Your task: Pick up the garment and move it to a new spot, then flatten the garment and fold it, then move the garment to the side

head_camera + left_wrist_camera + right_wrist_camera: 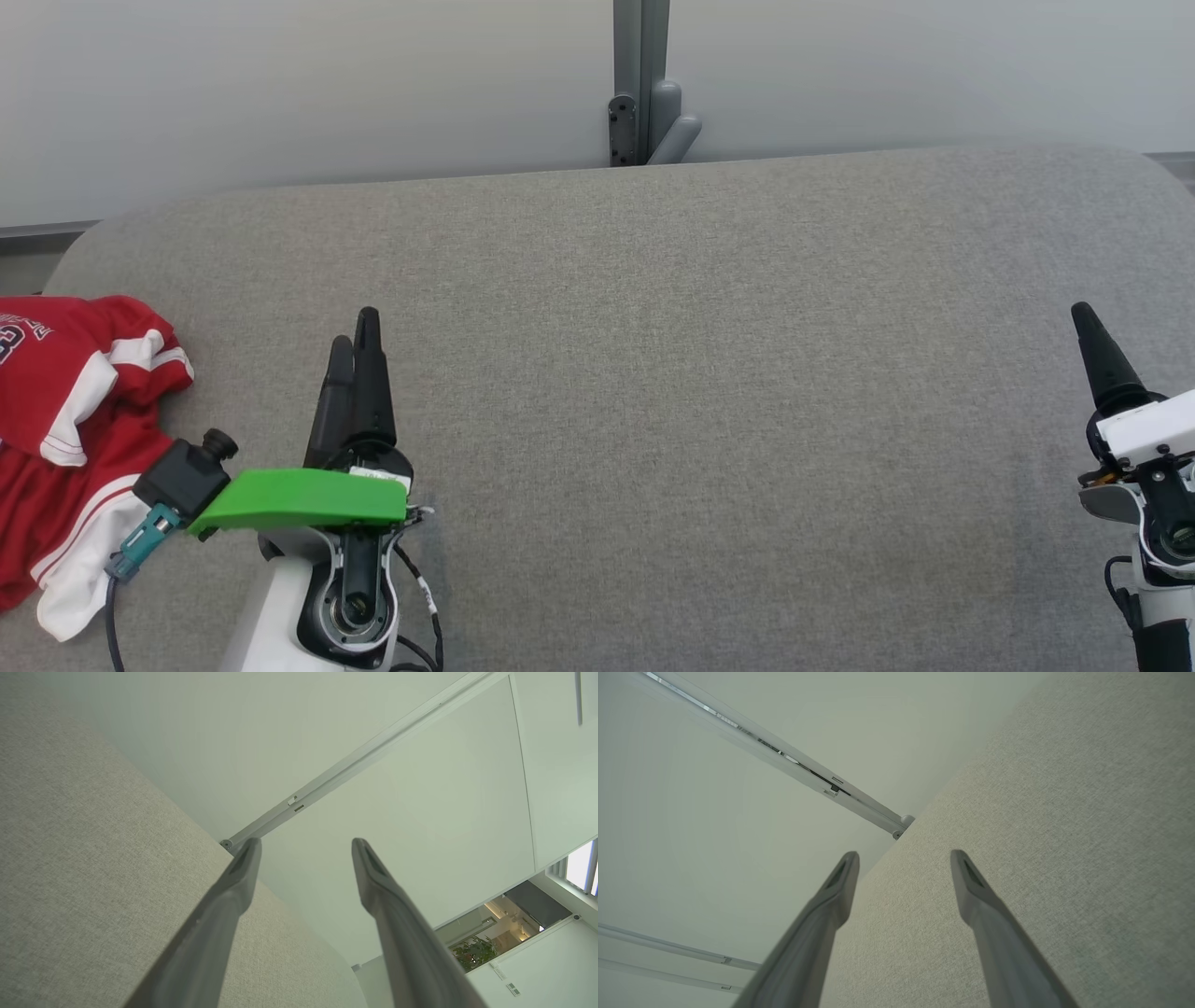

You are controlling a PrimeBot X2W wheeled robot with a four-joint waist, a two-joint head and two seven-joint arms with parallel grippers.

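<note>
My left claw (355, 329) rises at the lower left over the grey fabric surface (653, 373), its fingers released and holding nothing, with a green cover (299, 499) across its wrist. My right claw (1088, 322) stands at the lower right edge, likewise spread and empty. Just beside my left wrist, on its outer side, the red-and-white garment (65, 420) lies crumpled at the surface's left edge. Beyond the far edge stands a pale wall (280, 93) with a grey post (641, 84).
</note>
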